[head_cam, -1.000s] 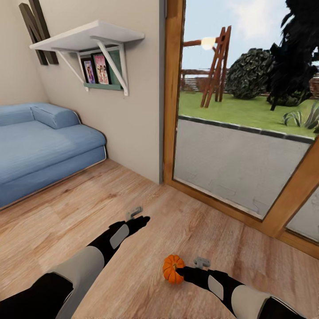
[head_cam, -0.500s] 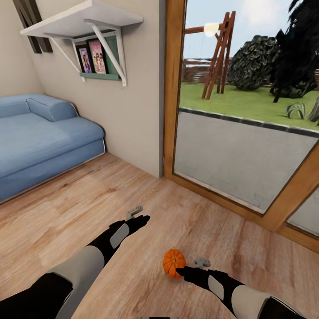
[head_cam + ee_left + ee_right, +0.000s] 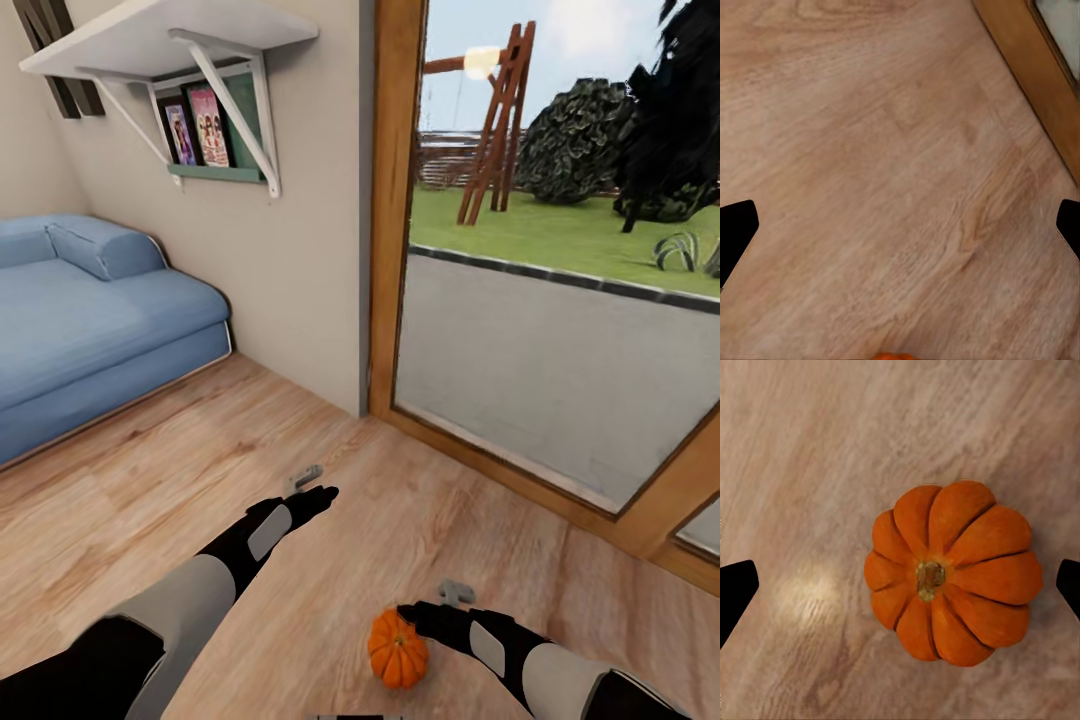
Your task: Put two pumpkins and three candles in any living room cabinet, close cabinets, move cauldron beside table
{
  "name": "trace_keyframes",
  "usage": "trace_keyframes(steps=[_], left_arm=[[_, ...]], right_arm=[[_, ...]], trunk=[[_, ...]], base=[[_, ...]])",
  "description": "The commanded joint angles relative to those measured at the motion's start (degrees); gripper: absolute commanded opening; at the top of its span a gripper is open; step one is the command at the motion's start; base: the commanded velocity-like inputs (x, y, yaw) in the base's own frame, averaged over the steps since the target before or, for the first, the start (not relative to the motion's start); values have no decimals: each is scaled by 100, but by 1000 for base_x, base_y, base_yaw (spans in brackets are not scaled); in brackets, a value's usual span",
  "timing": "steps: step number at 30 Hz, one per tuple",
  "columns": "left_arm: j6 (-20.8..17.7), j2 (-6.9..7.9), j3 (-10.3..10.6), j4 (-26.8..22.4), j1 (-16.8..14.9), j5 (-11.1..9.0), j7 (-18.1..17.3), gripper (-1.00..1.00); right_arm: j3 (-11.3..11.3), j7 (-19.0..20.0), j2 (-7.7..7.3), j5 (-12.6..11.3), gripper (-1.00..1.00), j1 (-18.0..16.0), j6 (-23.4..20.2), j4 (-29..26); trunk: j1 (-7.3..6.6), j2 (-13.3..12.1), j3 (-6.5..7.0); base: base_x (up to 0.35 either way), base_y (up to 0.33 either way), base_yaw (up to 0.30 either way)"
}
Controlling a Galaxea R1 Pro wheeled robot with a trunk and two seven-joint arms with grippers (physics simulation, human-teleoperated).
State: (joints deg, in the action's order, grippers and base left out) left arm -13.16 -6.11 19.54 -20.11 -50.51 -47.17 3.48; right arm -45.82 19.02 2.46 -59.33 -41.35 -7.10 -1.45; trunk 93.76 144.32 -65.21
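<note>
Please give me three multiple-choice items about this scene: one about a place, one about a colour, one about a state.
1. Where is the ribbed orange pumpkin?
A. On the wood plank floor
B. On the blue sofa
C. On the white wall shelf

2. What colour is the sofa?
A. Grey
B. Blue
C. Brown

3. How is the right gripper?
A. Shut on the pumpkin
B. Open above the pumpkin
C. Holding a candle

Answers: 1 A, floor grain surrounds it; 2 B, head view shows blue cushions; 3 B, right wrist view shows fingertips spread wide, clear of the pumpkin.
</note>
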Motion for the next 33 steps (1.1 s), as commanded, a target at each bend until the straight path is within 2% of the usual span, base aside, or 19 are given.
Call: trace_keyframes(steps=[1,3,6,9,33], left_arm=[[-11,5,42,-10,-2,-53,37,100],[-11,5,42,-7,-2,-52,38,100],[-11,5,47,-2,-2,-47,38,100],[-11,5,48,-2,-2,-47,38,100],[-11,5,77,-1,-2,-47,42,100]], right_arm=[[-37,15,0,-61,100,-4,-64,4],[-34,17,0,-64,100,-4,-210,4],[-31,15,7,-75,100,-4,-715,4],[-26,8,7,-79,100,-4,-830,4],[-37,14,5,-80,100,-4,-831,4]], trunk=[[2,2,-5],[2,2,-5],[2,2,-5],[2,2,-5],[64,34,-537]], base=[[307,0,0],[192,0,0],[69,0,0],[14,0,0],[1,0,0]])
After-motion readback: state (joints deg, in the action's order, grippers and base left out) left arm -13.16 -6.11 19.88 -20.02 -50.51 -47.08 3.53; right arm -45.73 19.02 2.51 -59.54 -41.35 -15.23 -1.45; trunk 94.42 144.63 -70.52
